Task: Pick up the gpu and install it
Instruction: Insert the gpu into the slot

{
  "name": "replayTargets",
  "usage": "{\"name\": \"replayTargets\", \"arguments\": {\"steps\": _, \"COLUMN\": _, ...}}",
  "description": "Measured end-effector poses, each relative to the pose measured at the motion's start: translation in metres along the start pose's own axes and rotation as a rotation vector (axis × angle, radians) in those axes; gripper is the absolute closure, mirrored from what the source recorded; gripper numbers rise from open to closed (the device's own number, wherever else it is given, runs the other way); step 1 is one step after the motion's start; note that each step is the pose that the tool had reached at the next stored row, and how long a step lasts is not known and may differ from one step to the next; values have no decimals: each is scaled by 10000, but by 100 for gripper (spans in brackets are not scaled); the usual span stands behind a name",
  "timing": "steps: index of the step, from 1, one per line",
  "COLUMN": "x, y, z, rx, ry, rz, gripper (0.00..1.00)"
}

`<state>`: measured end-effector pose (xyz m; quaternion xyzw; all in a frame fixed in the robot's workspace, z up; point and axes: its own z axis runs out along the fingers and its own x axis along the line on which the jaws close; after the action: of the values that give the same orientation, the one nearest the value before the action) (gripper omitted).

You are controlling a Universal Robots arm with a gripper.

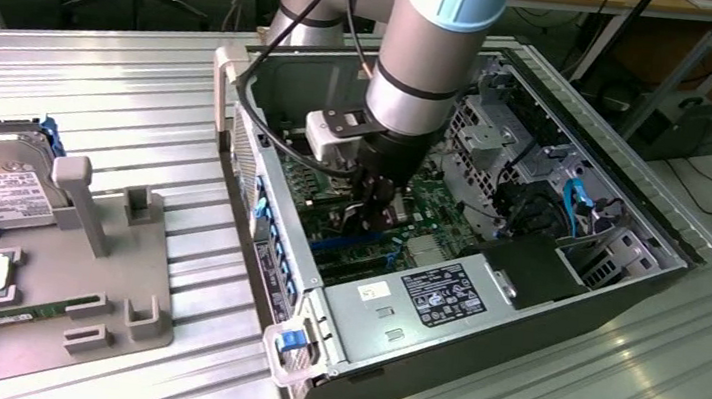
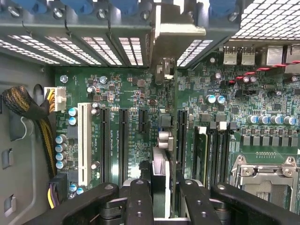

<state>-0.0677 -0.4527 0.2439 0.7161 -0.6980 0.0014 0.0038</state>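
Black hand (image 2: 164, 197): one, clamped on gpu (image 2: 161, 140) | gpus: one, edge-on over motherboard (image 2: 122, 93) | cases (image 1: 546, 302): one

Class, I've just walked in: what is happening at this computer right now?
A robot arm has its claw down inside the open computer case, gripping the gpu edge-on over the green motherboard, by its long black slots. Beside the case, the grey parts tray holds a hard drive and a memory stick.
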Motion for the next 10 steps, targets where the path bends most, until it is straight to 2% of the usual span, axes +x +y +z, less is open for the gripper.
{"name": "replayTargets", "arguments": {"steps": 10, "x": 0, "y": -4, "z": -32, "rx": -2, "ry": 0, "rz": 0, "gripper": 72}}
